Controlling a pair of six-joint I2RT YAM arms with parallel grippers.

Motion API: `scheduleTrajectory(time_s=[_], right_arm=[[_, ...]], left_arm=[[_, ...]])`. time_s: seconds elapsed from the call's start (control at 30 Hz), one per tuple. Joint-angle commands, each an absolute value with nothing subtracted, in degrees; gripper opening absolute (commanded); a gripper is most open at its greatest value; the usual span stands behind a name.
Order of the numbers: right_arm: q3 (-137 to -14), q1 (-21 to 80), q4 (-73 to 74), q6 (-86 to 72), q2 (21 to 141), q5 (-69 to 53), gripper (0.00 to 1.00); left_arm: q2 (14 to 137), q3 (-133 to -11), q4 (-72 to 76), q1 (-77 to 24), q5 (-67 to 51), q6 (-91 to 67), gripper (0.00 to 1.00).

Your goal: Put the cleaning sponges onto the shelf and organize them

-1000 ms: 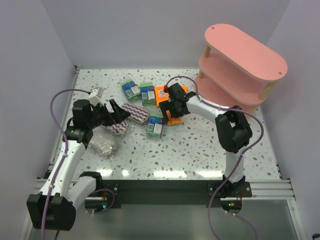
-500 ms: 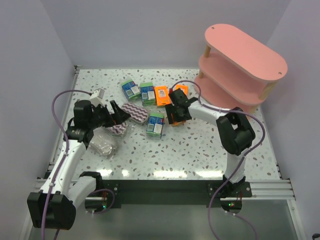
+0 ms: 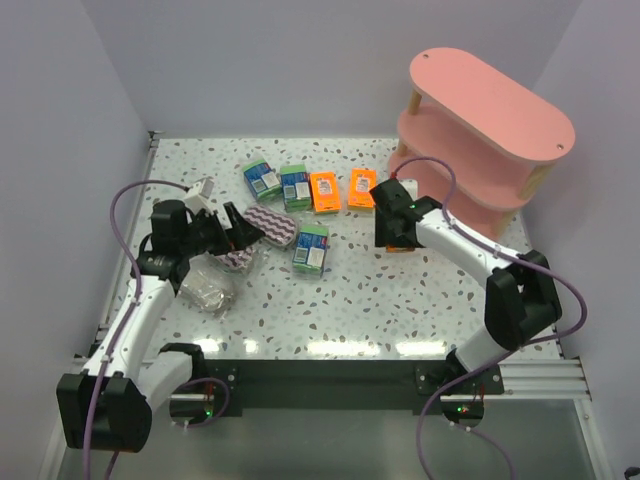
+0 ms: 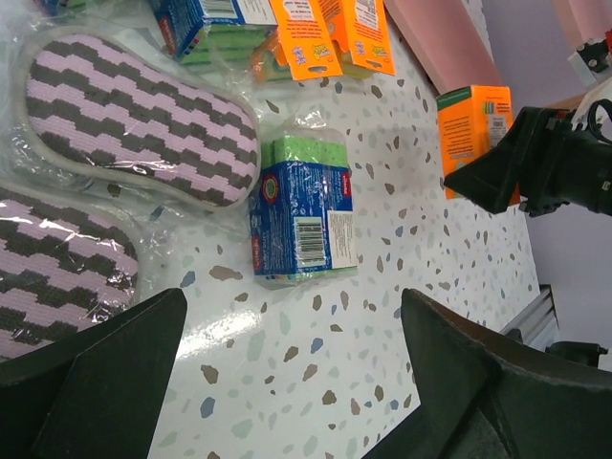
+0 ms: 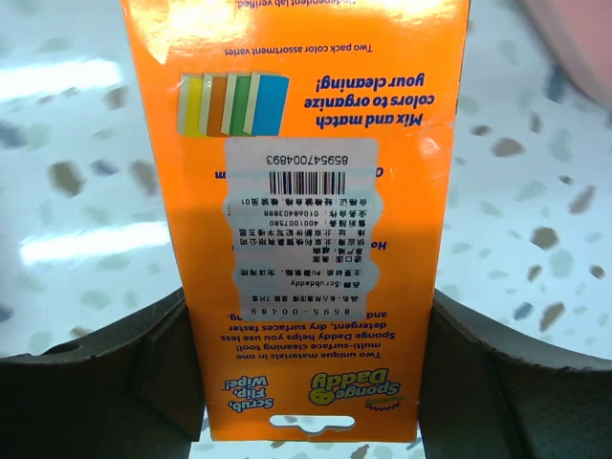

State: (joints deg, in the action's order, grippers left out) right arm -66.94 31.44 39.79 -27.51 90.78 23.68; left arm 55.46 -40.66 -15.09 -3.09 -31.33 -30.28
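Pink three-tier shelf [image 3: 490,115] sits at the far right corner of the speckled bench [image 3: 400,300], its oval boards running long from far-left to near-right. Right arm reaches out mid-bench, right tool [image 3: 397,232] clamped on one orange pack [image 5: 325,191], card gripped by its side edges, long axis sticking straight out past the fingers. That pack is off the bench, near the shelf's lowest board but not on it yet. The shelf lies just beyond and to the right of this tool, so the right arm is clearly the nearer one. The move probably turns on swinging the pack's free end toward the open side of a tier. Left arm is over on the left, left tool [image 3: 240,228] spread wide, gripping nothing, hovering above two purple zigzag sponges [image 3: 268,224] in clear wrap. A greyish pack [image 3: 207,288] lies nearer the left arm's base. Two more orange packs [image 3: 322,190] lie flat side by side mid-bench. Beside them are two green-and-blue packs [image 3: 294,186], and a third one [image 3: 311,248] lies apart, closer in. Nothing visible on any shelf board from the top view, but the lower tiers are partly hidden.
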Motion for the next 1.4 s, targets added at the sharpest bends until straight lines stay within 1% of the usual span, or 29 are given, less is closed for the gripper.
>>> scheduleTrajectory(time_s=[0.0, 0.07, 0.23, 0.37, 0.6, 0.67, 0.77, 0.87, 0.9, 1.0, 1.17, 1.3, 1.37], right_arm=[[-67.9, 25.5, 47.9, -35.2, 90.3, 31.6, 0.70], [-68.6, 21.5, 48.0, -36.4, 90.4, 31.6, 0.69], [-70.1, 16.4, 47.9, -40.6, 92.1, 35.0, 0.68], [-69.5, 11.9, 45.8, -42.5, 93.0, 32.4, 0.68], [-68.5, 8.4, 43.1, -45.7, 94.2, 32.3, 0.69], [-67.4, 7.6, 41.8, -46.3, 94.2, 31.8, 0.70], [-67.0, 6.6, 39.1, -46.0, 95.3, 30.7, 0.76], [-66.9, 6.5, 38.3, -46.1, 96.3, 30.6, 0.84], [-66.6, 6.6, 37.6, -46.1, 96.7, 30.4, 0.90], [-65.1, 6.4, 36.0, -45.5, 96.7, 30.1, 0.97], [-62.9, 6.4, 35.1, -44.5, 96.0, 29.2, 0.99], [-60.3, 6.6, 34.0, -43.2, 90.5, 27.5, 0.98], [-59.1, 6.8, 33.6, -41.5, 85.7, 25.9, 0.98]], left_arm=[[57.3, -39.6, -10.7, -3.3, -35.0, -30.3, 1.00], [58.4, -39.6, -9.5, -3.3, -35.8, -31.0, 1.00], [58.2, -40.1, -10.0, -3.3, -36.3, -30.4, 1.00], [57.7, -39.9, -11.3, -3.3, -35.8, -29.6, 1.00], [58.0, -39.4, -11.4, -3.3, -35.4, -29.4, 1.00], [58.1, -39.4, -11.3, -3.3, -35.5, -29.5, 1.00], [58.2, -39.1, -11.5, -3.3, -35.5, -29.4, 1.00], [57.8, -38.7, -11.7, -3.3, -35.2, -29.4, 1.00], [57.6, -38.4, -11.7, -3.3, -35.1, -29.4, 1.00], [56.8, -37.6, -12.0, -3.3, -34.5, -29.1, 1.00], [56.8, -36.7, -12.0, -3.3, -34.3, -28.8, 1.00], [56.8, -36.6, -11.6, -3.3, -34.5, -28.8, 1.00], [56.7, -36.7, -11.6, -3.3, -34.4, -28.8, 1.00]])
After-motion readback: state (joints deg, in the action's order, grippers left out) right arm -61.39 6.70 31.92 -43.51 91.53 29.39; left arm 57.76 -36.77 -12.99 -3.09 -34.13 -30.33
